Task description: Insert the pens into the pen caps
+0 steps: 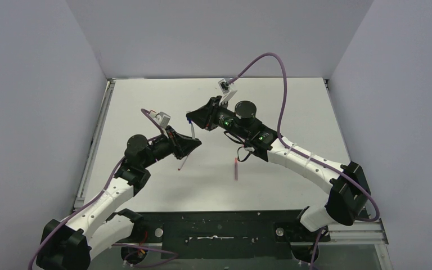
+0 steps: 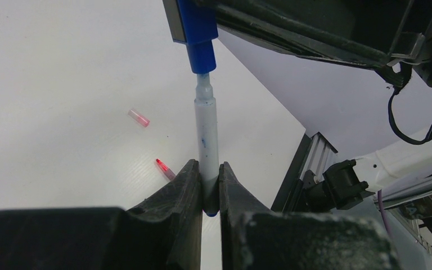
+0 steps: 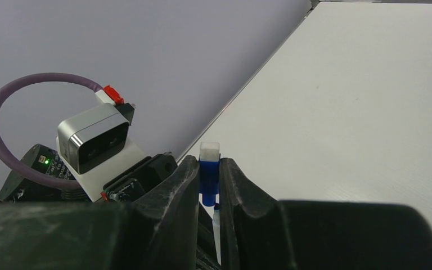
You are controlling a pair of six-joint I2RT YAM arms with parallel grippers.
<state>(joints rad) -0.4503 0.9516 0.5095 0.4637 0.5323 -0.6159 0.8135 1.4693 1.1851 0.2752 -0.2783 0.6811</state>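
My left gripper (image 1: pixel 194 142) (image 2: pixel 205 169) is shut on a whitish pen (image 2: pixel 206 132) and holds it upright above the table. My right gripper (image 1: pixel 191 118) (image 3: pixel 208 164) is shut on the blue cap (image 3: pixel 208 174) (image 2: pixel 198 34), right above the pen. The pen's narrow tip meets the cap's open end; how deep it sits I cannot tell. A red-tipped pen (image 2: pixel 165 168) (image 1: pixel 183 162) lies on the table, partly hidden behind my left fingers. A pale pink cap (image 2: pixel 138 117) lies beyond it. A pinkish-red pen (image 1: pixel 236 169) lies to the right. The red cap is out of view.
Grey walls close the table (image 1: pixel 292 107) at left, back and right. A metal rail (image 1: pixel 93 146) runs along the left edge and a black frame (image 1: pixel 230 222) along the near edge. The right arm (image 1: pixel 292 154) stretches across the table's middle.
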